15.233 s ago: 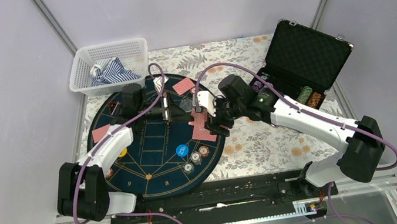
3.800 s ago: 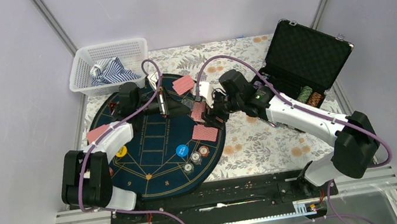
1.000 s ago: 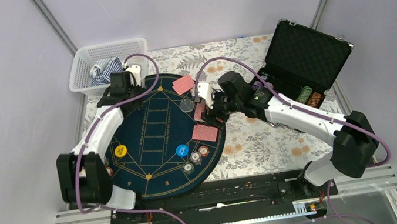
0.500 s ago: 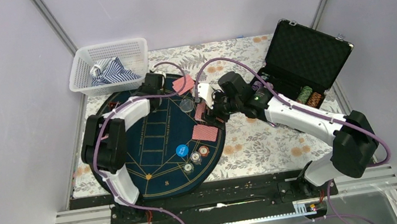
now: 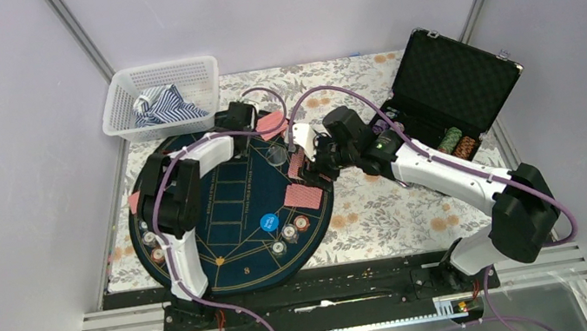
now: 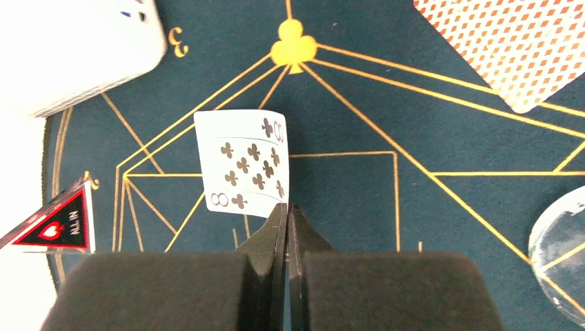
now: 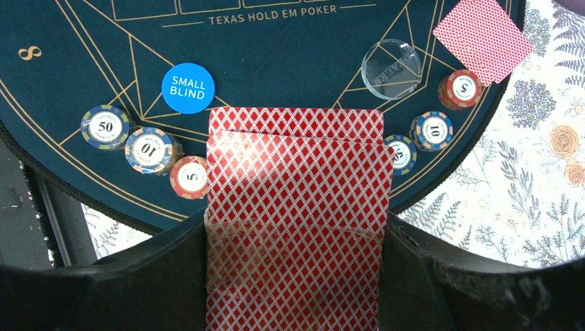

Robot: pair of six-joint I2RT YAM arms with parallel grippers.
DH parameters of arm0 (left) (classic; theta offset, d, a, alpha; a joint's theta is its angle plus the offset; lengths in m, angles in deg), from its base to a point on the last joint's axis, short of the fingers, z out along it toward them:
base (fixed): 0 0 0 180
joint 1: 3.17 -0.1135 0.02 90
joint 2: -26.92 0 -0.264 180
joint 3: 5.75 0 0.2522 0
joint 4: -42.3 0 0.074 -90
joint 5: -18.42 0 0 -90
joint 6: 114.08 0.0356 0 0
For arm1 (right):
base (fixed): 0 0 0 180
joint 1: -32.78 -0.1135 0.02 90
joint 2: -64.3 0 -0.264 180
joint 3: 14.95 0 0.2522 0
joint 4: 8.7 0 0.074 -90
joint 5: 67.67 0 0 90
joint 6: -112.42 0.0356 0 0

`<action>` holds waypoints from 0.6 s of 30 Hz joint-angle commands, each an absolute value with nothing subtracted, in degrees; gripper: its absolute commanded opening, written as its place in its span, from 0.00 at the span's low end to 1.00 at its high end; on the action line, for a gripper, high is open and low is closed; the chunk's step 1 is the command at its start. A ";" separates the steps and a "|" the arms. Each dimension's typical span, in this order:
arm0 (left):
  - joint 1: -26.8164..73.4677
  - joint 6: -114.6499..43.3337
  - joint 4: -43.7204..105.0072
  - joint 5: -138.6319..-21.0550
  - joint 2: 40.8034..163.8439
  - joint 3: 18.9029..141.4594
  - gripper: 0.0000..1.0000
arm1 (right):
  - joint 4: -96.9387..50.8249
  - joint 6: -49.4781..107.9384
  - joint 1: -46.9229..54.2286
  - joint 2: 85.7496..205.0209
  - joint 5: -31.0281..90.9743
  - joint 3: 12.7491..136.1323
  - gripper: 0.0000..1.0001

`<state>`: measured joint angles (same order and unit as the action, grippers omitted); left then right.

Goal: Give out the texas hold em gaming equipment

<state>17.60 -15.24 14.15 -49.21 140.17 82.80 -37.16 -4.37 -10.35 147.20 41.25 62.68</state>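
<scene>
**dealing the eight of clubs: how i'd set it down + what's readable**

biggest thing first: the round mat (image 5: 220, 229) is the target. the left pincer (image 6: 286, 222) is out over its far edge, clamped tight on the near edge of one card, the eight of clubs (image 6: 241, 162). the card faces the wrist cam and looks clear of the mat, tho hard to be sure. the right pincer (image 7: 296, 276) is about half spread w/ the deck (image 7: 296, 186) wedged between its fingers, backs up, over the right side of the mat.

imo the step is laying that one card down. the grip is only on a thin strip of edge, so go slow, no wrist flicks or it'll swing. drop till the free end touches, tip it flat, then let go. there's a red-backed card (image 6: 507, 48) lying just up-right and a clear disc (image 6: 562, 255) off to the right, so stay off both. right arm should just hold level, bc the top cards look a bit fanned.

readable stuff, big to small:
- mat says "texas hold em poker", plus an 8 and a 3 near the rim
- card shows 8 + clubs
- blue disc (image 7: 187, 87) says "small blind"
- triangle marker (image 6: 58, 224) says "all in"
- chips (image 7: 105, 126) read 50, 10, 5
- clear disc has lettering but it's too faint to read tbh
</scene>
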 commanded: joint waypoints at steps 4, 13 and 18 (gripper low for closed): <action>17.98 -19.46 11.36 -55.23 142.84 87.51 0.02 | -34.11 -5.19 -10.75 145.60 40.83 62.97 0.14; 17.95 -23.94 5.75 -59.39 144.76 91.78 0.11 | -34.06 -5.23 -10.73 145.60 40.87 62.88 0.14; 18.01 -23.80 4.06 -60.59 144.29 92.05 0.32 | -34.11 -5.29 -10.73 145.40 40.85 62.88 0.14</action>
<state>17.62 -22.45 6.54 -57.87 144.15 90.07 -37.16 -4.48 -10.35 147.20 41.25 62.64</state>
